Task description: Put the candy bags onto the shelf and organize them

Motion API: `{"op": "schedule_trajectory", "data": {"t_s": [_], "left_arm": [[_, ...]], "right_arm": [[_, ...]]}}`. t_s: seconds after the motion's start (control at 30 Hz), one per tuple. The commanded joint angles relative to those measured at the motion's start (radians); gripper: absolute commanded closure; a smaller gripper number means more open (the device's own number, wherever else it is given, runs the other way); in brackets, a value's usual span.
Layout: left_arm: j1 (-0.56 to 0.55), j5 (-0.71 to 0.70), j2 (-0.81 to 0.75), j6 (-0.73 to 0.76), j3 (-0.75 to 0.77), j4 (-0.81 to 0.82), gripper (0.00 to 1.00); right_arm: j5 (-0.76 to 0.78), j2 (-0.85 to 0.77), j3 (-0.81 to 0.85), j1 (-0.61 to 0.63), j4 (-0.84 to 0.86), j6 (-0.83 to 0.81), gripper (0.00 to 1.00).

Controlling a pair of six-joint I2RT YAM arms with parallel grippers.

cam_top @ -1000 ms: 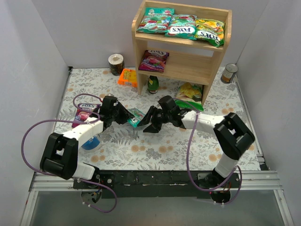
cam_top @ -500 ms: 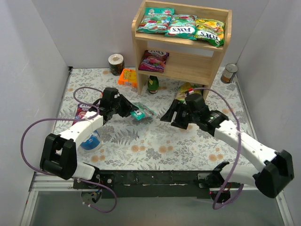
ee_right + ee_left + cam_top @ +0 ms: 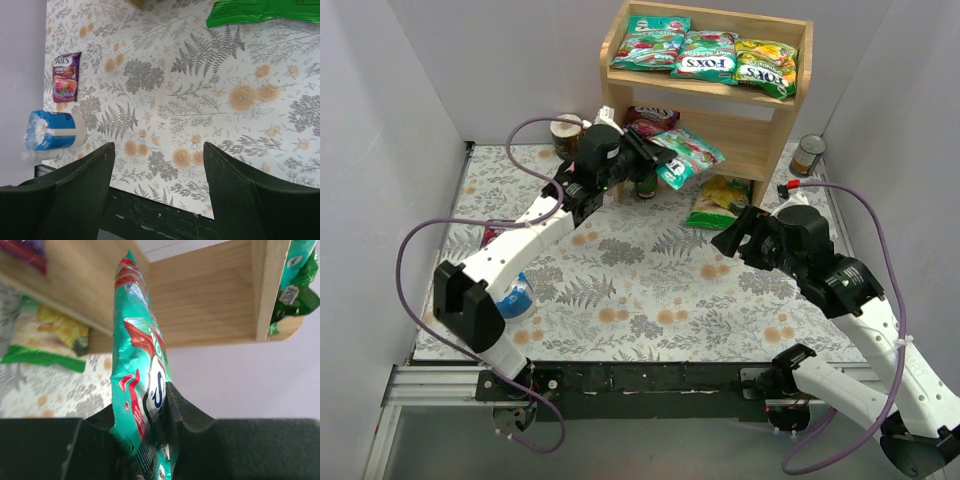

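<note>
The left fingers (image 3: 186,416) are pinching a glossy teal FOX'S candy bag (image 3: 686,153), holding it airborne at the open front of the light natural-wood two-tier shelf (image 3: 782,140), level with its lower tier; the right fingers (image 3: 82,180) are standing spread and empty over the floral tabletop (image 3: 620,290). Advisable: levelling the bag and sliding it in beside the purple-magenta bag (image 3: 655,113) before releasing.

A robotics lab cell: white panels (image 3: 390,120) are boxing in a cloth-covered table (image 3: 650,290). A cabled left arm (image 3: 525,240) and right arm (image 3: 850,290) are sitting bolted to a black rail (image 3: 640,380) at 6 o'clock, facing a small shelf (image 3: 782,140) at 12 o'clock.
</note>
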Motion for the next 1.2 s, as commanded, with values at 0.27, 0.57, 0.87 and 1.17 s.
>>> {"op": "schedule_trajectory", "data": {"t_s": [0.27,0.57,0.87,1.17], "left_arm": [[-0.087,-0.351,0.368,-0.083,0.376,0.132,1.0],[-0.112,-0.545,0.553,-0.121,0.608,0.134,1.0],[-0.133,-0.707,0.609,-0.195,0.639,0.089,1.0],[-0.147,-0.733,0.632,-0.304,0.622,0.026,0.87]], "right_arm": [[0.154,-0.152,0.076,-0.008,-0.222,-0.031,0.21],[0.194,-0.163,0.122,-0.008,-0.272,-0.067,0.21],[0.233,-0.188,0.122,-0.008,-0.291,-0.066,0.2],[0.257,-0.183,0.125,-0.006,-0.294,-0.071,0.2]]}}
